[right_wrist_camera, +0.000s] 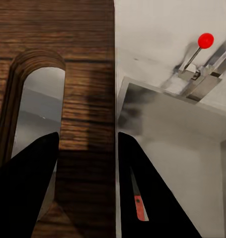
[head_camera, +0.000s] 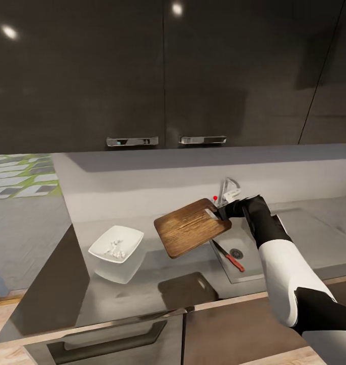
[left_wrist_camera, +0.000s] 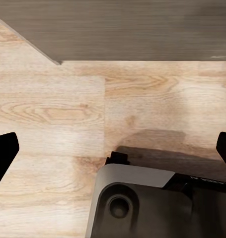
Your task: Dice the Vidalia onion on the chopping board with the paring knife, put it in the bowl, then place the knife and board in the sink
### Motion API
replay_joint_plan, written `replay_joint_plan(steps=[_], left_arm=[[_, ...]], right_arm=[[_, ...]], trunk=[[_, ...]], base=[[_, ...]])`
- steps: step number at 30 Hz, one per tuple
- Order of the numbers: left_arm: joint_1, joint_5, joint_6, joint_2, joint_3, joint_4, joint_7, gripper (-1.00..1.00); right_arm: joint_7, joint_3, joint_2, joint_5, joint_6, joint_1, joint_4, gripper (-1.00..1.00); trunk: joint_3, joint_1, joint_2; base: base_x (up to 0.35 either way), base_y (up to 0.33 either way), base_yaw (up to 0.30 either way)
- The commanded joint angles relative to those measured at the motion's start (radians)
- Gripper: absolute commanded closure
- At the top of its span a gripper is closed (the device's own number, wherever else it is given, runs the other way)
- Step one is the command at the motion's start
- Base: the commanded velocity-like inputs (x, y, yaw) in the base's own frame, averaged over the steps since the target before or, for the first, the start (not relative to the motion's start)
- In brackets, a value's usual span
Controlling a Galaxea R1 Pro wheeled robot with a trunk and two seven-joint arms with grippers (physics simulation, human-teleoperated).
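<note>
My right gripper (head_camera: 221,212) is shut on the handle-slot end of the dark brown chopping board (head_camera: 192,228), holding it tilted in the air over the left edge of the sink (head_camera: 233,238). In the right wrist view both fingers (right_wrist_camera: 28,173) clamp the chopping board (right_wrist_camera: 88,74) beside its slot. The red-handled paring knife (head_camera: 229,256) lies in the basin near the drain, and the paring knife (right_wrist_camera: 137,203) shows below the board's edge. On the countertop (head_camera: 142,294) to the left stands the white bowl (head_camera: 99,244) with diced onion (head_camera: 114,248) in it. My left gripper (left_wrist_camera: 115,148) is open over wooden floor.
The chrome faucet (head_camera: 229,188) with its red dot rises just behind the board. Dark upper cabinets (head_camera: 142,76) with metal handles hang above the counter. A drawer handle (head_camera: 109,337) runs below the counter's front edge. The robot's base (left_wrist_camera: 152,203) shows under the left gripper.
</note>
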Motion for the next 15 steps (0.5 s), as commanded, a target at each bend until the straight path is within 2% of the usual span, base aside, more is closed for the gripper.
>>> replay_joint_plan(steps=[1, 6, 8, 15], left_arm=[[-0.001, 0.006, -0.006, 0.0, -0.008, 0.003, 0.001, -1.0], [-0.001, 0.006, -0.008, 0.003, -0.007, 0.003, 0.001, -1.0], [-0.001, 0.006, -0.01, 0.011, -0.007, 0.003, 0.001, -1.0], [-0.001, 0.006, -0.009, 0.016, -0.007, 0.003, 0.001, -1.0]], right_arm=[[0.009, -0.005, 0.003, 0.01, 0.0, -0.001, -0.001, 1.0], [0.009, -0.005, 0.004, 0.01, 0.0, -0.001, 0.003, 1.0], [0.009, -0.005, 0.004, 0.01, 0.0, -0.001, 0.005, 1.0], [0.009, -0.005, 0.004, 0.01, 0.0, -0.001, 0.006, 1.0]], trunk=[[-0.001, 0.001, -0.002], [-0.001, 0.001, -0.002], [-0.001, 0.001, -0.002], [-0.001, 0.001, -0.002]], base=[[0.0, 0.0, 0.0], [0.006, 0.0, 0.0], [0.079, 0.011, 0.0], [0.228, 0.131, 0.0]])
